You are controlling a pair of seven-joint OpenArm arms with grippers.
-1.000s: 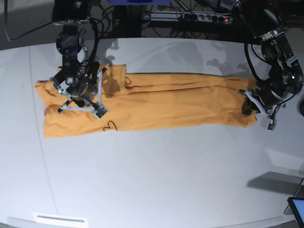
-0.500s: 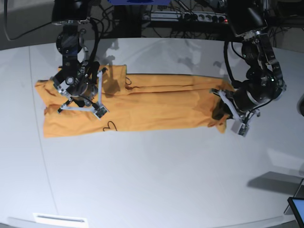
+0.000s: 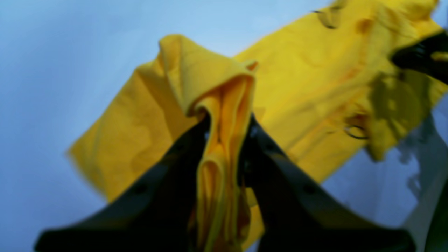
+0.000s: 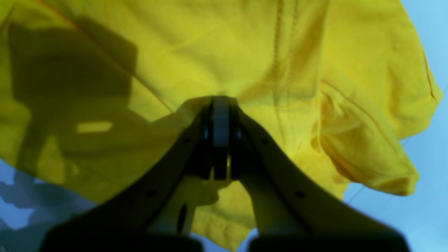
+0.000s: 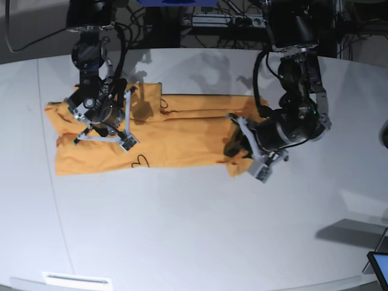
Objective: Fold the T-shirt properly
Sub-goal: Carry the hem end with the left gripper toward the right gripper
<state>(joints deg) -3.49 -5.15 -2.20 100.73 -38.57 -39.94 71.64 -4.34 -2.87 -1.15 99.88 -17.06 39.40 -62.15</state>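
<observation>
T-shirt [image 5: 176,130] lies lengthwise on white tabletop [image 5: 194,236]. Left gripper [image 3: 225,126] pinches a bunched fabric end, lifted over the shirt's middle. Right gripper [image 4: 220,115], pressed together, rests on the opposite end

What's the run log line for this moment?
left claw: shut on T-shirt hem, lifted | right claw: shut, pressing collar end | fold: underway

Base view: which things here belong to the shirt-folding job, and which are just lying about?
Part of the job:
- T-shirt
- left gripper, shut on one end of the shirt
- right gripper, shut, at the other end

Lying about:
- power strip behind the table
- cables
- screen corner
</observation>
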